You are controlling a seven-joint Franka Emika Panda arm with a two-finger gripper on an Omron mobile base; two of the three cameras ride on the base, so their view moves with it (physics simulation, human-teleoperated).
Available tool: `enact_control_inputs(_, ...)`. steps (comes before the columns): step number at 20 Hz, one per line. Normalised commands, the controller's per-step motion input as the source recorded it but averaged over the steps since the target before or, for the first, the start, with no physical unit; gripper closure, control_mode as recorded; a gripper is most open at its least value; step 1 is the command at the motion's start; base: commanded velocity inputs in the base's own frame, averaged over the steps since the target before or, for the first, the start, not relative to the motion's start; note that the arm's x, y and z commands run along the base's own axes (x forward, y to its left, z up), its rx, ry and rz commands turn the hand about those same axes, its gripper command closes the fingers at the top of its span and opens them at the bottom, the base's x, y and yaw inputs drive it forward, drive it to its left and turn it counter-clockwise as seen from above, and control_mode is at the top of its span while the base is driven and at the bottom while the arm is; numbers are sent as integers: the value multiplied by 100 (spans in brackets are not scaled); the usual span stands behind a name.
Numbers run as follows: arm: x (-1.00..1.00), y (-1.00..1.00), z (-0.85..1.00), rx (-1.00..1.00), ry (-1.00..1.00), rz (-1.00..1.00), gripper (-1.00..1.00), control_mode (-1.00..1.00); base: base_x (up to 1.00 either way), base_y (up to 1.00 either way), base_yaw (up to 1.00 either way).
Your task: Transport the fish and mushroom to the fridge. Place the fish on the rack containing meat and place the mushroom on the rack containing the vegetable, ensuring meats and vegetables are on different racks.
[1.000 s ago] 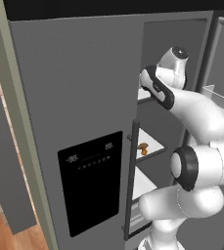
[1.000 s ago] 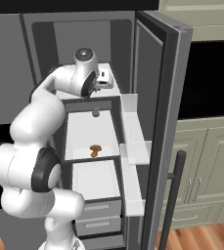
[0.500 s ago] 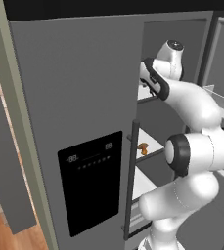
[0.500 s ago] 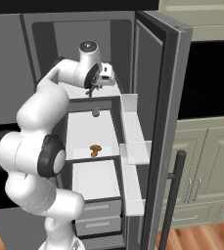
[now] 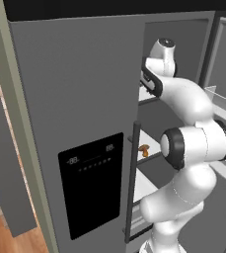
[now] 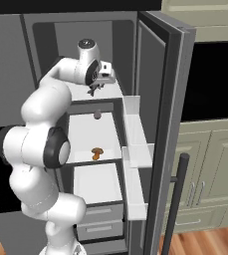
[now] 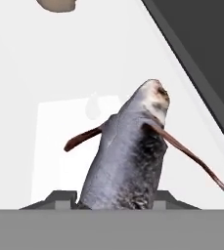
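The fridge stands with its right door swung open. My gripper reaches in over the upper white rack. In the hand view the dark-grey fish rises from between the fingertips of the gripper, with red-brown fins spread out and the white rack behind it. The jaws flank its tail end closely. The tan-orange mushroom lies on the rack below; it is also seen past the closed door's edge.
A tan lump lies further back on the upper rack. A small grey-brown item sits at the back of the mushroom's rack. The open door's white bins jut out on the right; drawers are below.
The hand has pushed a little further in over the upper rack with the fish. The mushroom has stayed where it was.
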Motion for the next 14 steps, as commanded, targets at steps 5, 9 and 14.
enact_control_inputs(5, 16, 1, -1, 0, 0, 0, -100, -100, 0, 0, 0)
enact_control_inputs(9, 3, 0, 0, 0, 0, 0, -100, -100, 0, 0, 0)
enact_control_inputs(14, -24, 0, 0, 0, 0, 0, -100, -100, 0, 0, 0)
